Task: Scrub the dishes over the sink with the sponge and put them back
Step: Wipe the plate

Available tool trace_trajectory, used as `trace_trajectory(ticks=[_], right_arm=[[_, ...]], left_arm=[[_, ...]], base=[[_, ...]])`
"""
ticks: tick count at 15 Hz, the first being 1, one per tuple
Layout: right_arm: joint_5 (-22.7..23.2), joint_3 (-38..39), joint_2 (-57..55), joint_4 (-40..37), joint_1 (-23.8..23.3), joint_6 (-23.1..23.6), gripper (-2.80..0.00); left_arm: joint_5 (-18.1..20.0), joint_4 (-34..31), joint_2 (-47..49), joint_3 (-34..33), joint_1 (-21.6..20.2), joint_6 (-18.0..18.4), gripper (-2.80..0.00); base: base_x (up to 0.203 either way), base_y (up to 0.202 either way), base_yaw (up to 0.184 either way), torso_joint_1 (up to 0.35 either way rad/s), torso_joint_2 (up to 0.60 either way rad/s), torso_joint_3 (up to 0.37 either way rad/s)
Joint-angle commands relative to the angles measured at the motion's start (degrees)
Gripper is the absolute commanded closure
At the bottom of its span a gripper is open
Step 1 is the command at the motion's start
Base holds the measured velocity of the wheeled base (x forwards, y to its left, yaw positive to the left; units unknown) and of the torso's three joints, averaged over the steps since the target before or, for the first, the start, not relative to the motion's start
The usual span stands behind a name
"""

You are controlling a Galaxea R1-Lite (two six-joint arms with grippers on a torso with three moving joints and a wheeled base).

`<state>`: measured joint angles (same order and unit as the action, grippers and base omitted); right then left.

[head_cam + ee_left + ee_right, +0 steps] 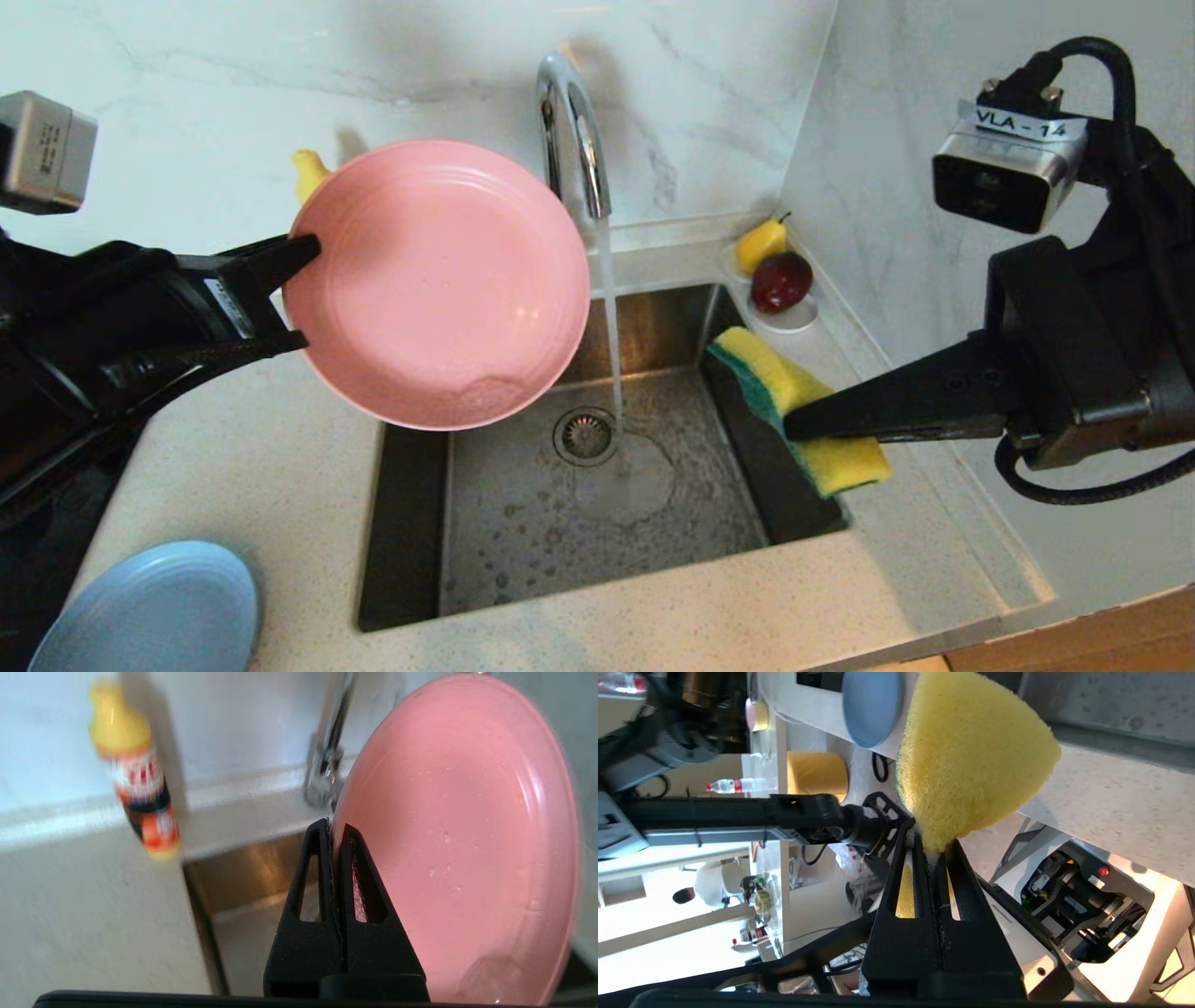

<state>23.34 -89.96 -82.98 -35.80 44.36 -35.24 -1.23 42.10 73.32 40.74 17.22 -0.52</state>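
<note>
Now | left gripper (297,297) clamps pink plate (439,280) by its rim, tilted above sink (597,523) left edge | right gripper (794,427) pinches sponge (794,406) over right edge | plate lies left of the running water, face toward sponge

Pink plate (439,280), yellow-and-green sponge (794,406), light-blue plate (149,611), black pincers, white grey-veined marble wall (233,84)

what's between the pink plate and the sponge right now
In the head view, the tap's running water stream falls between the pink plate and the sponge, over the open sink. Nothing else sits there.
</note>
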Motion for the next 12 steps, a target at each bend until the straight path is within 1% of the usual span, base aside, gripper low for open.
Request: trace_trajectory(ticks=[1,2,3,5,11,12], right_arm=[[0.13,-4.37,-2.38,-1.93,1.49,-0.18,0.0],[0.13,-6.19,-3.59,-2.74,2.16,-0.2,0.0],[0.13,-7.96,-4.59,-3.25,2.64,-0.25,0.0],[0.13,-11.39,-6.91,-4.42,3.75,-0.31,0.0],[0.1,-19.65,-13.72,-7.15,5.91,-0.52,0.0],[0.07,-20.46,-14.67,-7.61,6.28,-0.57,0.0]], left_arm=[[-0.05,5.08,-0.05,-2.11,1.39,3.91,0.0],[-0.01,7.53,0.23,-2.9,2.76,5.77,0.0],[-0.05,8.33,0.39,-2.93,4.07,6.76,0.0],[-0.03,8.61,0.26,-2.57,6.22,7.58,0.0],[0.09,8.8,1.05,-2.64,8.07,14.38,0.0],[0.09,9.6,1.95,-2.51,8.21,15.38,0.0]], base=[[0.0,0.0,0.0,0.0,0.0,0.0],[0.0,0.0,0.0,0.0,0.0,0.0],[0.0,0.0,0.0,0.0,0.0,0.0],[0.0,0.0,0.0,0.0,0.0,0.0],[0.0,0.0,0.0,0.0,0.0,0.0],[0.0,0.0,0.0,0.0,0.0,0.0]])
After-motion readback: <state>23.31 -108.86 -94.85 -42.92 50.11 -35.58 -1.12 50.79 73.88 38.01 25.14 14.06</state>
